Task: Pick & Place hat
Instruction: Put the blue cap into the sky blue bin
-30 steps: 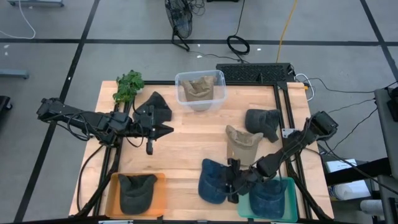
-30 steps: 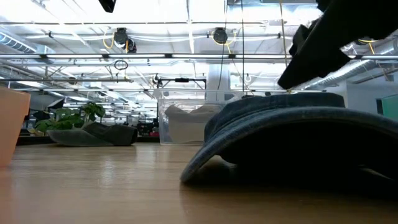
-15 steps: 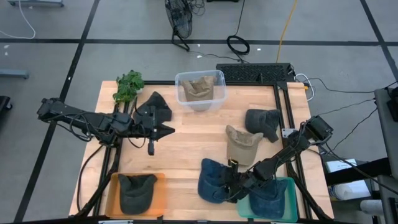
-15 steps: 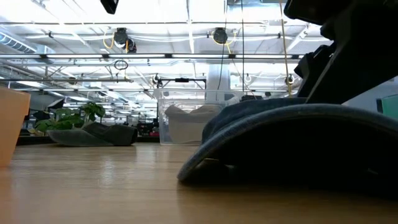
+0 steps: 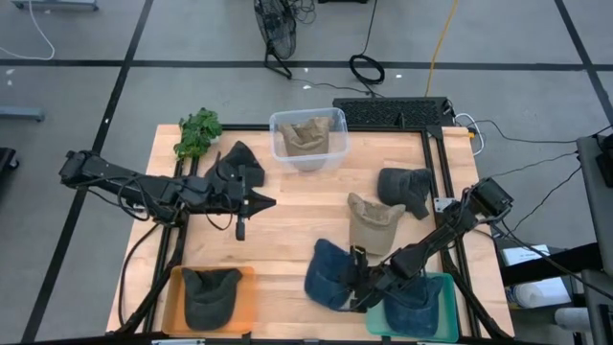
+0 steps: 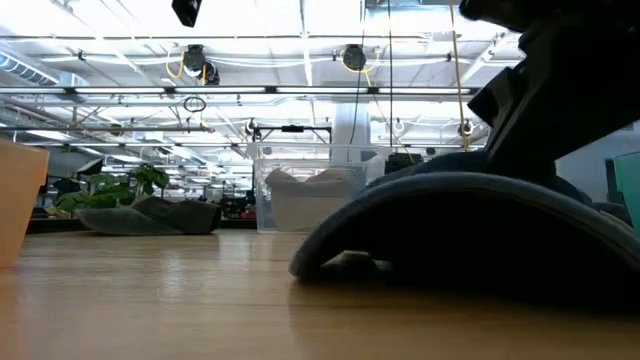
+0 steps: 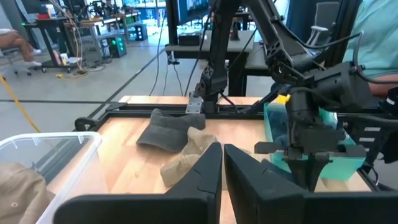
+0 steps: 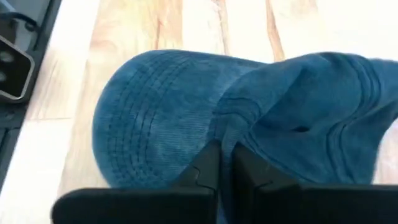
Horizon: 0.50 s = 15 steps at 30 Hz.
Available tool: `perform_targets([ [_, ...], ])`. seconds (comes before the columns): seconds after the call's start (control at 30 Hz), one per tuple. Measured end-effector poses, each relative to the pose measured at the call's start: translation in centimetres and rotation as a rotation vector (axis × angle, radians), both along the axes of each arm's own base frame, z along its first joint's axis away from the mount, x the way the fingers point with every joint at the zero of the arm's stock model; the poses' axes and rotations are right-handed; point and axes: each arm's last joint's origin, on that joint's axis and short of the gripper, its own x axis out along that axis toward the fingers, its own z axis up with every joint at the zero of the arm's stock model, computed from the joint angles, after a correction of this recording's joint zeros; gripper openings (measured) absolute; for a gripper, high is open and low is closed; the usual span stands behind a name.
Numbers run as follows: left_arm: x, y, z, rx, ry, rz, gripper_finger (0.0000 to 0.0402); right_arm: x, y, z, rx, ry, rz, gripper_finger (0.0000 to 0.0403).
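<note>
**Right fingers pinch the blue hat's cloth**

The right fingers [image 8: 219,163] are pressed nearly together on a fold of the blue hat [image 5: 330,278] near the desk's [image 5: 287,211] front edge, beside the teal bin [image 5: 445,286]. Lift straight, keeping the pinch firm. The left fingers [image 7: 222,163], nearly closed and empty, hover mid-desk.

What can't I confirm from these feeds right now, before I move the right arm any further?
- Grip: the right tool shows fingers nearly together on the blue hat; whether fabric is pinched between them is hidden by the fingers themselves.
- High view: the right arm covers the blue hat's side nearest the teal bin.
- Low view: the hat fills the foreground and blocks the table behind it.
- Left tool: hangs over bare table, holding nothing.
</note>
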Motion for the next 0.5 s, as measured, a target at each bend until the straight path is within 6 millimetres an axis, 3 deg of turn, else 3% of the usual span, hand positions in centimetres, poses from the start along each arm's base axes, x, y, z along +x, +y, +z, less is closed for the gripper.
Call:
perform_targets([
  [0.13, 0.1, 0.0, -0.1, 0.006, 0.004, 0.001, 0.0026, -0.7, 0.3, 1.7, -0.029, -0.043, 0.079, 0.0004],
  [0.5, 0.2, 0.4, 0.0, 0.006, 0.0, 0.017, 0.0026, -4.0, 1.6, 10.4, -0.028, -0.293, 0.298, 0.0001],
])
